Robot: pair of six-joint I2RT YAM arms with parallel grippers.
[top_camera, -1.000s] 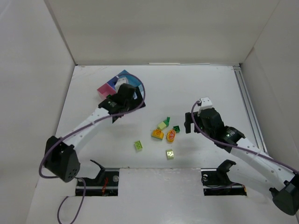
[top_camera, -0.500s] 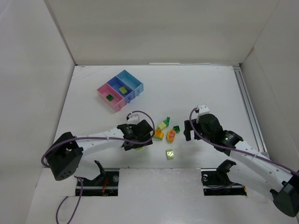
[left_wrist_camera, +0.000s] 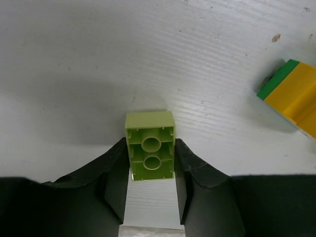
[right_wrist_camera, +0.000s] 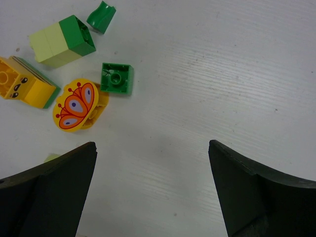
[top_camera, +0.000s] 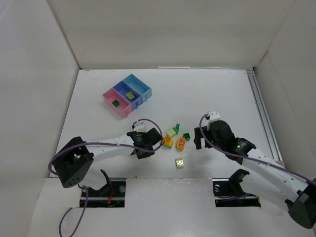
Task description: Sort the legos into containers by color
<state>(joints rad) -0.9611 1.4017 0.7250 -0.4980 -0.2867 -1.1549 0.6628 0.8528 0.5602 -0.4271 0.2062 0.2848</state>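
The left pincer point(left_wrist_camera: 150, 174) pinches a lime-green studded plastic brick point(left_wrist_camera: 150, 148) by its two sides. The brick's hollow underside faces the wrist camera, low over the white bench point(top_camera: 212, 94). An orange-yellow plastic brick with a green edge point(left_wrist_camera: 296, 96) lies near it on the right.

The right pincer point(right_wrist_camera: 153, 197) is spread wide above the bench, near a round orange-yellow butterfly-printed piece point(right_wrist_camera: 76, 105) and a small dark green square brick point(right_wrist_camera: 116, 78).

Well apart at the far left sits the joined pink-and-blue plastic tray point(top_camera: 121, 112). It has a dark green brick point(top_camera: 115, 103) in a pink compartment and a lime brick point(top_camera: 130, 95) in a blue one.
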